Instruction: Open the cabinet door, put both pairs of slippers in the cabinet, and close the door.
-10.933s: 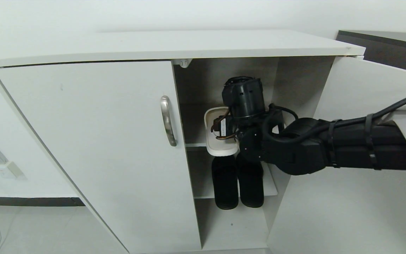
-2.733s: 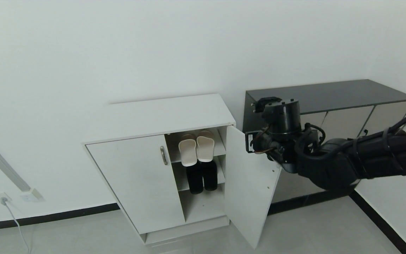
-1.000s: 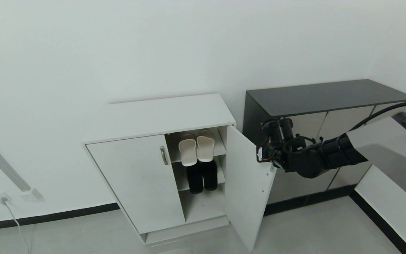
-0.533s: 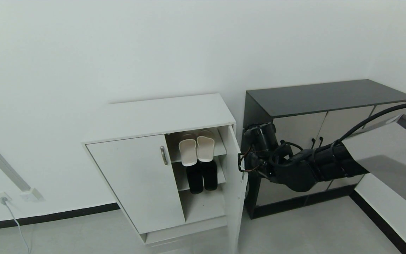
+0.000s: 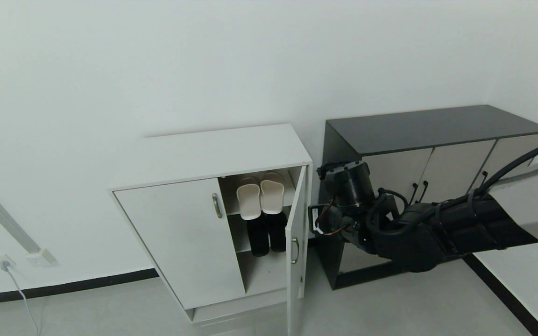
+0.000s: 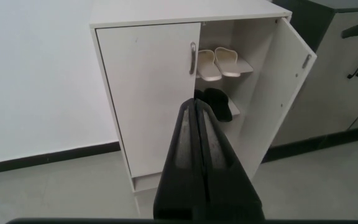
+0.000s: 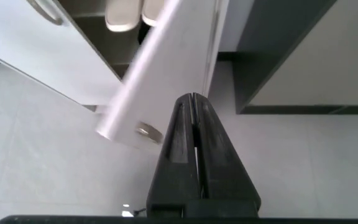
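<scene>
Right arm (image 5: pixel 428 233), right end effector (image 7: pixel 194 102) black; cable (image 5: pixel 521 162) strapped alongside.

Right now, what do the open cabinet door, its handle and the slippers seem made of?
Cabinet door: likely laminated board, matte white, flat, thin edge. Handle: seemingly brushed metal, silver-grey sheen. White slippers: probably moulded foam or rubber, smooth, matte, thick soles. Black slippers: perhaps the same; too dark to tell.
</scene>
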